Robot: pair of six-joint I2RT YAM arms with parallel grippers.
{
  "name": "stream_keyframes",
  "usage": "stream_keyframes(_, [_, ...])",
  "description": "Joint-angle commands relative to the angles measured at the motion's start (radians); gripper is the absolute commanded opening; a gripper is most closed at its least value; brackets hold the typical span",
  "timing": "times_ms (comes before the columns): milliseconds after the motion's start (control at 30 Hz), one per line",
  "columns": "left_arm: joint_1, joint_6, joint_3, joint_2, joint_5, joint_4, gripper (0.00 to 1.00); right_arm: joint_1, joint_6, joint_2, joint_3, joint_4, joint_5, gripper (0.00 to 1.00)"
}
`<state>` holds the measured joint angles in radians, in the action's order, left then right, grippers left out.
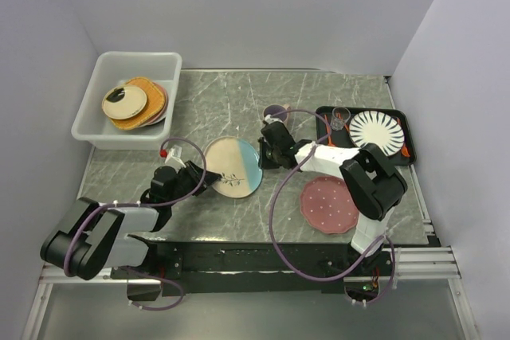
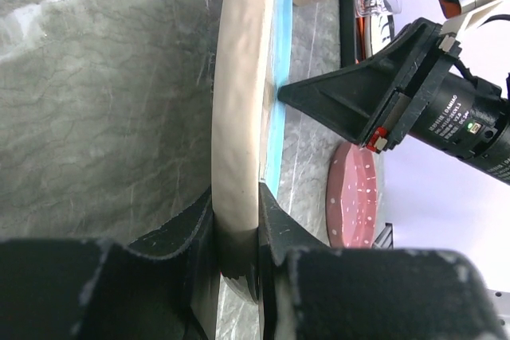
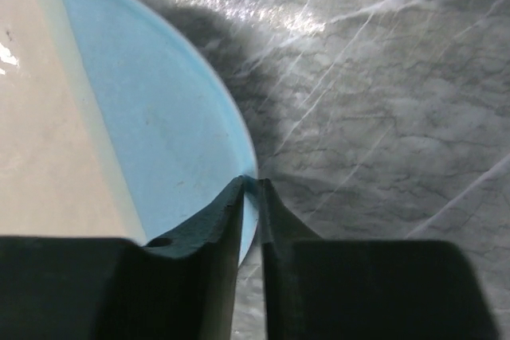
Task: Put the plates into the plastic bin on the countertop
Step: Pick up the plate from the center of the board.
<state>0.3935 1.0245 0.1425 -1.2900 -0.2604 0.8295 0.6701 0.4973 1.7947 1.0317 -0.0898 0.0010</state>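
Beside the pink plate (image 1: pixel 328 203), left gripper (image 2: pixel 237 203) clamps cream-and-blue plate (image 1: pixel 231 166); right gripper (image 3: pixel 250 184), barely parted, touches it.

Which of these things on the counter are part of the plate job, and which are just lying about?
Job:
- cream-and-blue plate
- pink dotted plate
- plastic bin
- stacked plates already inside it

Lying about:
- black tray
- striped plate on the tray
- clear glass on the tray
- beige mug
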Motion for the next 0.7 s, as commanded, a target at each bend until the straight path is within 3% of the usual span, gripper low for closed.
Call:
stream_keyframes(0, [0.004, -0.05, 0.049, 0.044, 0.046, 0.054, 0.01, 0.036, 0.006, -0.078, -0.01, 0.024, -0.096, 0.32])
stream_keyframes(200, [0.004, -0.053, 0.04, 0.069, 0.058, 0.03, 0.01, 0.04, 0.004, -0.124, -0.042, 0.042, -0.093, 0.64])
stream_keyframes(233, [0.005, -0.055, 0.043, 0.072, 0.059, 0.02, 0.01, 0.04, 0.001, -0.142, -0.048, 0.05, -0.093, 0.8])
stream_keyframes(267, [0.005, -0.055, 0.043, 0.075, 0.065, 0.017, 0.01, 0.045, -0.005, -0.15, -0.056, 0.058, -0.091, 0.89])
stream_keyframes(333, [0.005, -0.05, 0.043, 0.089, 0.069, 0.01, 0.01, 0.049, -0.017, -0.188, -0.09, 0.087, -0.11, 1.0])
stream_keyframes(667, [0.004, -0.08, 0.071, 0.118, 0.084, -0.069, 0.01, 0.052, -0.014, -0.279, -0.134, 0.133, -0.088, 1.0])
